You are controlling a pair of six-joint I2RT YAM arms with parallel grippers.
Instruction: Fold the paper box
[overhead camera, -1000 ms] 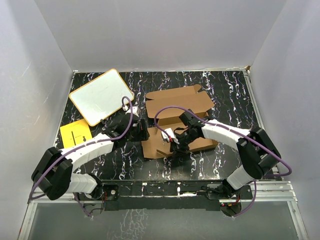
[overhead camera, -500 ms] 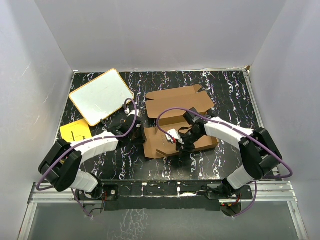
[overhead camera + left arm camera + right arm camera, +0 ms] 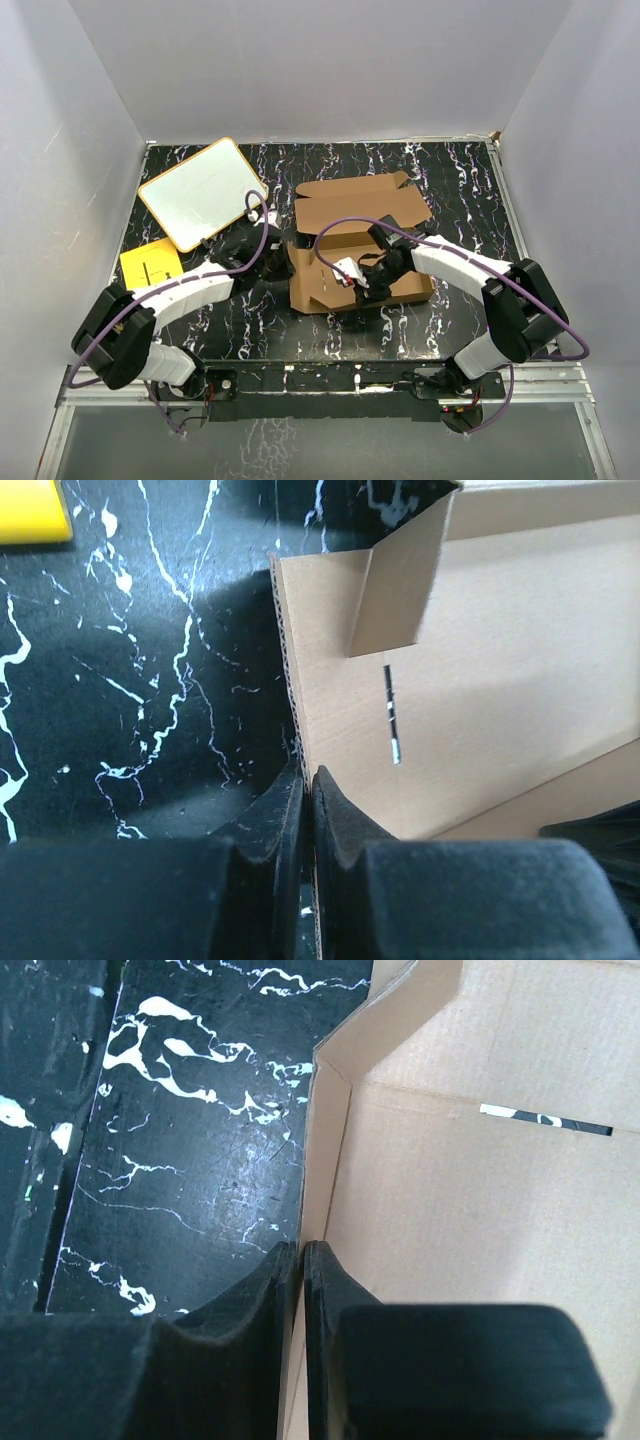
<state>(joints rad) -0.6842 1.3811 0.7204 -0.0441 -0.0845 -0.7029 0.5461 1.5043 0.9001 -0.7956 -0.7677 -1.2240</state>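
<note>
The paper box (image 3: 352, 238) is brown corrugated cardboard in the middle of the table, with its lid panel lying open toward the back and its side walls partly raised. My left gripper (image 3: 281, 262) is at the box's left side. In the left wrist view it (image 3: 307, 780) is shut on the upright edge of the left wall (image 3: 330, 690). My right gripper (image 3: 368, 279) reaches into the box from the right. In the right wrist view it (image 3: 302, 1252) is shut on a raised wall (image 3: 325, 1150), with the box floor (image 3: 480, 1230) beside it.
A white board with an orange rim (image 3: 203, 193) lies at the back left. A flat yellow sheet (image 3: 151, 266) lies near the left arm, and its corner (image 3: 30, 508) shows in the left wrist view. Grey walls enclose the black marbled table (image 3: 460, 190).
Both grippers have shut on walls of the box. The left gripper has moved right up to the box's left wall. The box has shifted slightly.
</note>
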